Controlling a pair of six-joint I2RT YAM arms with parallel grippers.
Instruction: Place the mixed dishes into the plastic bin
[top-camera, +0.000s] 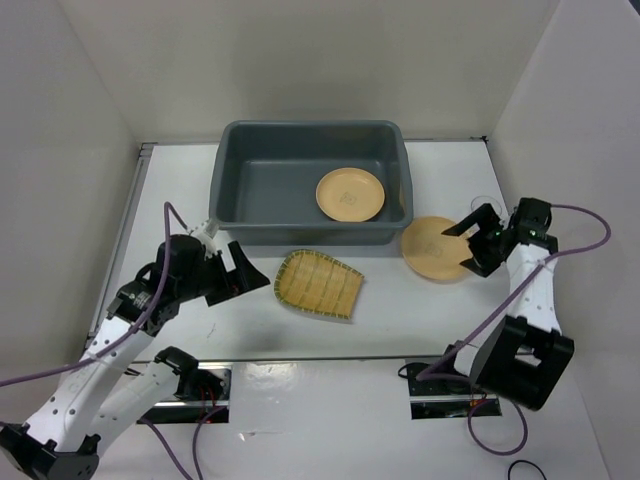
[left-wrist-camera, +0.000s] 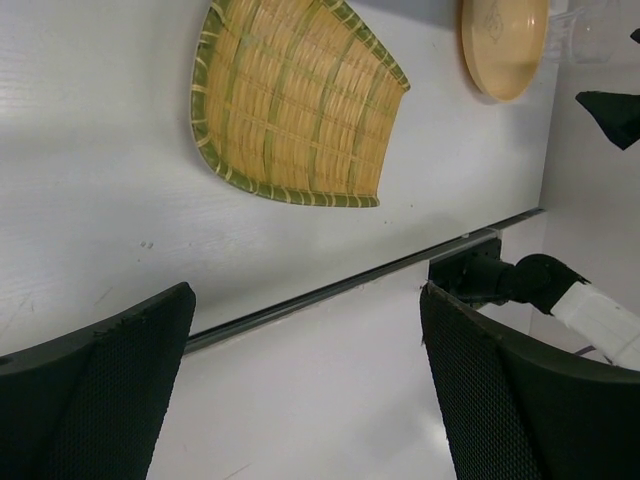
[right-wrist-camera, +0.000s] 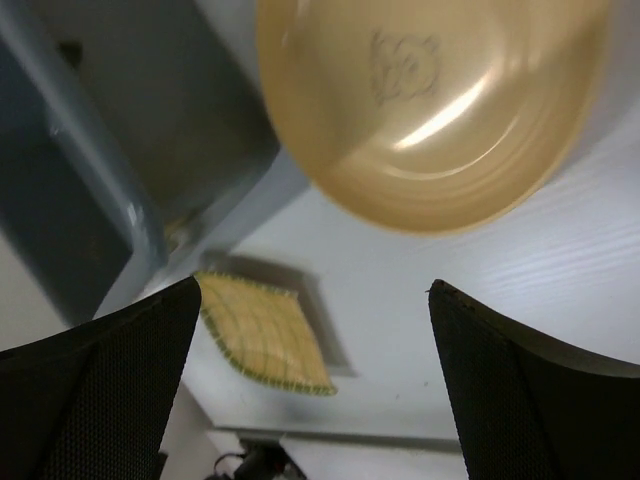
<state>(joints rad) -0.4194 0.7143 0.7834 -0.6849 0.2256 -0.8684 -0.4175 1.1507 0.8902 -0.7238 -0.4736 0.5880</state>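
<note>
One tan plate (top-camera: 350, 193) already lies on the floor of the plastic bin (top-camera: 233, 190), toward its right end. Three dishes are not yet in, a clear glass among them. The second plate (top-camera: 432, 250) sits on the counter (top-camera: 400, 312) just beside the bin's near right corner. The yellow tray (top-camera: 318, 284) lies flat in front of the bin's near wall.

The step in hand looks like the pickup of the second plate. The right claw (top-camera: 462, 248) sits at that plate's right edge with its fingers spread apart and nothing between them. In the right wrist view the plate (right-wrist-camera: 430, 110) looms blurred ahead of the fingers (right-wrist-camera: 110, 390), so I cannot tell whether either one touches the rim.

The left claw (top-camera: 247, 270) hangs to the left of the tray, likewise spread and empty. In its wrist view the tray (left-wrist-camera: 295, 105) lies ahead of it and apart.

The next move probably calls for the right claw to straddle the plate's thin rim, one finger over and one under, and to close firmly. The plate then has to rise above the bin's thick rim before it travels left and comes down beside the first plate. The tray looks better suited to the left arm.
</note>
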